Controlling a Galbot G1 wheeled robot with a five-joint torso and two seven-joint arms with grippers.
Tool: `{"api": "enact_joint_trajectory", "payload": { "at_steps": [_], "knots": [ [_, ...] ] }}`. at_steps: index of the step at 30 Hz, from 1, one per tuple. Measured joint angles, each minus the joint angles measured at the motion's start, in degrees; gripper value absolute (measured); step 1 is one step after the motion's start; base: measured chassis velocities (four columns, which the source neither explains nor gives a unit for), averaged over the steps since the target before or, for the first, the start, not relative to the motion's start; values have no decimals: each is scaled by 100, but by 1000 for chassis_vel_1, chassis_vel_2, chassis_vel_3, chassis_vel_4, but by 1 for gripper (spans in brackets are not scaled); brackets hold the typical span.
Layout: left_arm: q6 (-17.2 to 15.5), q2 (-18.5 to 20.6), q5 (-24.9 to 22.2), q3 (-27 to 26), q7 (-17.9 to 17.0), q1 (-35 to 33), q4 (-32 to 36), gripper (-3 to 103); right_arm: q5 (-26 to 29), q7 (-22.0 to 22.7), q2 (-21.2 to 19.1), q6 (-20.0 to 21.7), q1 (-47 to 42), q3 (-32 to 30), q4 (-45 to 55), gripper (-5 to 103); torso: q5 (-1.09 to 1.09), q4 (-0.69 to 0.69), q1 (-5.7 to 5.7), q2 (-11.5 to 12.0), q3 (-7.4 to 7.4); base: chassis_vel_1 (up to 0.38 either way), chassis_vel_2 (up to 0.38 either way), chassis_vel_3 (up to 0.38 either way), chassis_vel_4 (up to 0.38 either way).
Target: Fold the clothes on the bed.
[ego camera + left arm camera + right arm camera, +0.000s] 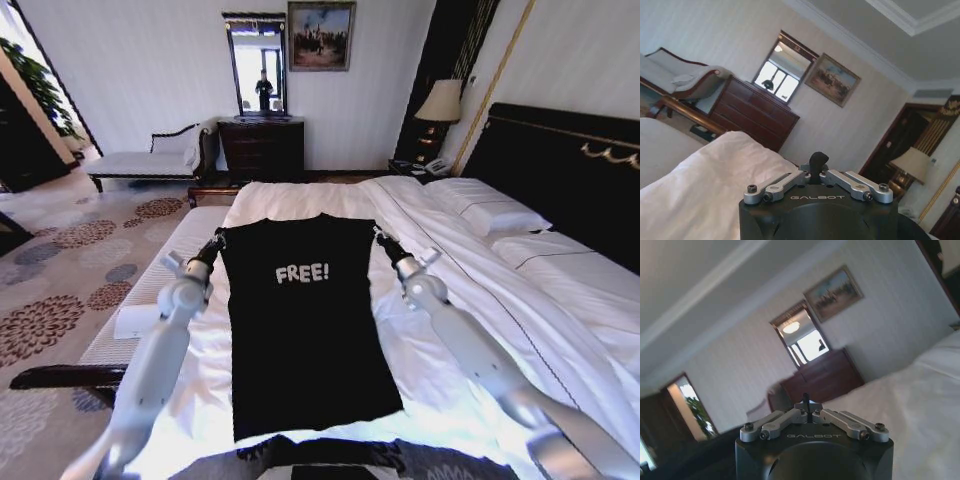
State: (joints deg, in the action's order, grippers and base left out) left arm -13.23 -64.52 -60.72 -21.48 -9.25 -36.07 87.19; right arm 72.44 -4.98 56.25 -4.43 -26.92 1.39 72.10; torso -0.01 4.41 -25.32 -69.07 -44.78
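The black T-shirt (300,330) with white "FREE!" lettering is spread front-up over the white bed (450,290), its sleeves tucked out of sight so it looks like a long rectangle. In the head view my left gripper (218,240) holds its far left corner and my right gripper (378,238) its far right corner, keeping the far edge taut between them. The left wrist view shows the left gripper (818,159) with its fingers pressed together. The right gripper (808,407) looks the same in the right wrist view. The shirt's near hem lies close to my body.
A pale bench (150,300) runs along the bed's left side, with patterned carpet beyond. A dark dresser (260,145) with a mirror and a chaise (150,160) stand at the far wall. Pillows (490,215) and the dark headboard (560,170) are to the right.
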Motion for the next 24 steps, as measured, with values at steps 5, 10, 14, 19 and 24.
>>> {"api": "enact_joint_trajectory", "payload": {
  "at_steps": [5, 10, 14, 19, 24],
  "knots": [
    [71, -94, 176, 483, 105, 549, -747, 2, -120, -187, 255, -64, 336, 239, -747, 0, 1, 2, 1, 0, 1, 0, 0, 0, 0],
    [108, -174, 290, 516, 161, 262, -678, 2, -152, -267, 185, -152, 173, 306, -656, 0, 1, 0, 1, 0, 2, 0, 0, 0, 0],
    [133, -143, 379, 259, 161, -551, -82, 2, -70, -199, -251, -181, -399, 309, 166, 0, 2, 1, 5, -1, 3, 0, 0, 0, 0],
    [79, -63, 416, -65, -86, -1746, 969, 2, 51, -37, -856, -200, -1156, 247, 1043, 0, 0, 0, 7, -3, 5, 0, 0, 0, 0],
    [-98, -93, 725, -243, -262, -2803, 1916, 2, -13, 144, -1235, -143, -1959, 13, 1494, 0, 3, 1, 7, -4, 5, 0, 0, 0, 0]
  ]
}}
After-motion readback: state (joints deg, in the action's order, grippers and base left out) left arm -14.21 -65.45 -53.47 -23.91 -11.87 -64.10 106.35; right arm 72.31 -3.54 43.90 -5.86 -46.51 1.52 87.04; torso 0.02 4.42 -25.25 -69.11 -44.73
